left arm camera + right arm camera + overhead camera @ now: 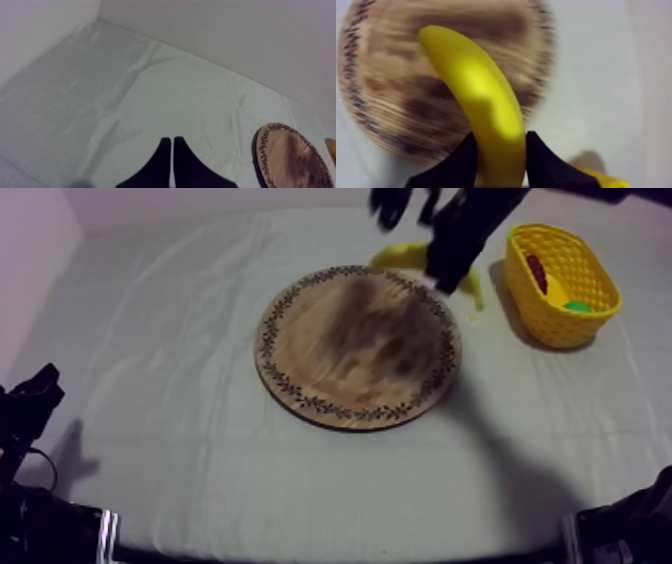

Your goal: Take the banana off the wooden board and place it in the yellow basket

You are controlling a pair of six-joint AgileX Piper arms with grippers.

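The right gripper [445, 273] comes in from the upper right of the top view, its two black fingers closed round the banana [398, 256]. The banana is just past the upper right rim of the round wooden board [358, 346], between the board and the yellow basket [592, 268]. Its long axis runs roughly left to right across the frame, one end showing left of the fingers and the other slanting down on the basket side. In the right wrist view the right gripper [501, 135] grips the banana [481, 95] near one end; its curved length points away from the fingers, with the far end over the board [391, 75]. The basket stands at the upper right on the cloth [150, 338], with a small red fruit [537, 271] inside. The left gripper [35, 398] sits low at the left edge. In the left wrist view the left gripper [172, 142] has its fingers together in a narrow wedge, holding nothing, over bare cloth with the board [292, 157] nearby.
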